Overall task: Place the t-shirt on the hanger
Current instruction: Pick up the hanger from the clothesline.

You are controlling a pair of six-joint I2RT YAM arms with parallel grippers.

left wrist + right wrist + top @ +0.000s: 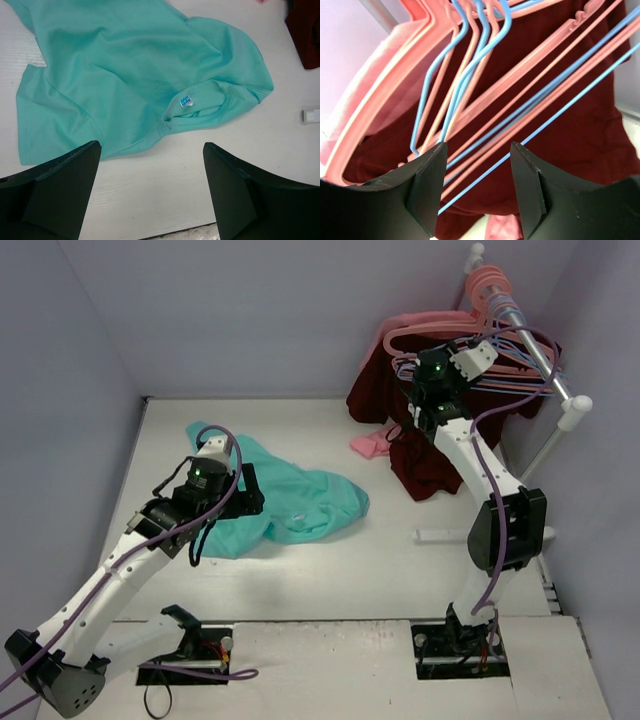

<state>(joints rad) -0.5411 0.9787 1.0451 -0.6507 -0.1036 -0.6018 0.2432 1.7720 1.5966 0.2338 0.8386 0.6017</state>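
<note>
Showing plainly only from left wrist; t-shirt (125,75) collar label (186,100)

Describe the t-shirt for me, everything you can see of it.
The t-shirt is plain teal, of soft, knit-looking fabric. It lies crumpled and partly folded on the white table, left of centre. Its collar gapes open, showing a small blue-and-white label inside. One sleeve lies flat. Nothing rests on it. The open left gripper hangs above its near edge, not visibly touching it.
</note>
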